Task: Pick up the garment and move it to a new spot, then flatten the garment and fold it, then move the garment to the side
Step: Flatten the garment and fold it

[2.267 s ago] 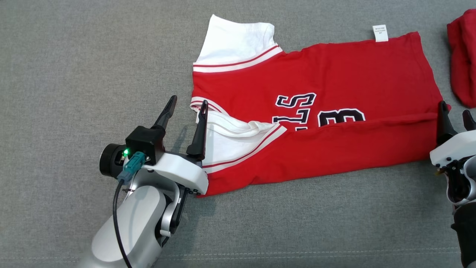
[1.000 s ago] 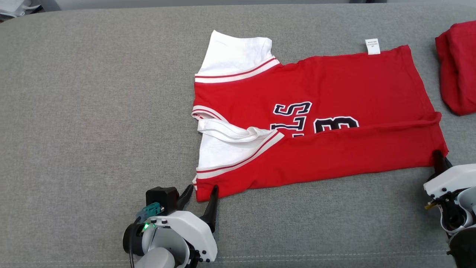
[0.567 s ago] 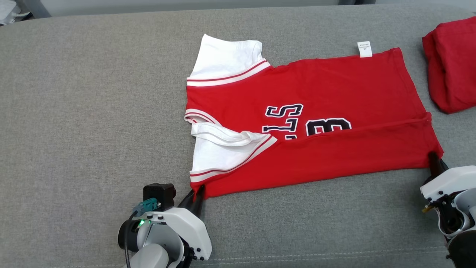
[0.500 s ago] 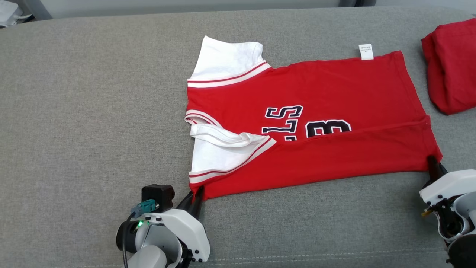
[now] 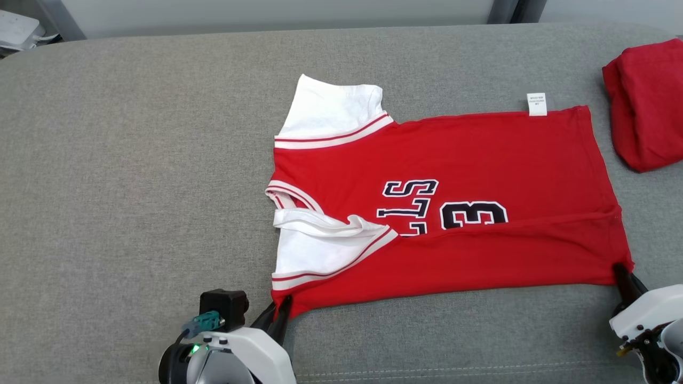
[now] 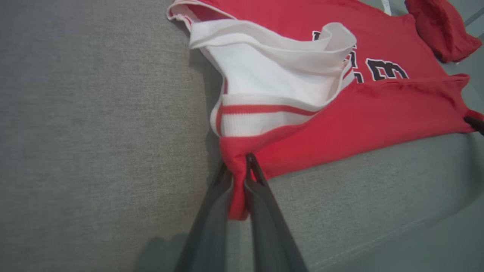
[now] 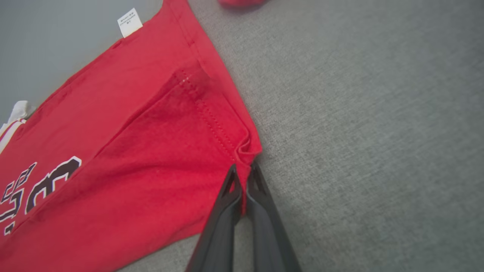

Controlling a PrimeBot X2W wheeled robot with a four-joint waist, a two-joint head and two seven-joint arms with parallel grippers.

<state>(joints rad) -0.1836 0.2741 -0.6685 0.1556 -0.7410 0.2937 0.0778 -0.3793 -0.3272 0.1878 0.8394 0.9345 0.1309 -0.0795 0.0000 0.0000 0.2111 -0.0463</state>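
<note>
The garment [image 5: 469,160] is a red jersey with white sleeves and dark lettering, lying sideways on the grey surface, its near long edge folded over. My left gripper [image 5: 280,309] is shut on the near corner by the white sleeve; in the left wrist view red cloth [image 6: 239,189] bunches between the fingers [image 6: 264,204]. At the jersey's near hem corner my right gripper [image 5: 620,269] is shut too, and the right wrist view shows that corner of the garment [image 7: 151,158] pinched between the gripper [image 7: 242,172] tips.
Another red folded cloth [image 5: 645,101] lies at the far right, close to the jersey's hem. The grey cushioned surface [image 5: 133,176] stretches wide to the left, with a seam [image 5: 427,367] near its front edge. A pale wall runs behind the surface.
My left gripper has shut on the jersey's near sleeve-side corner, where it stood open a second ago. The head view has tilted, so the whole scene sits lower.
</note>
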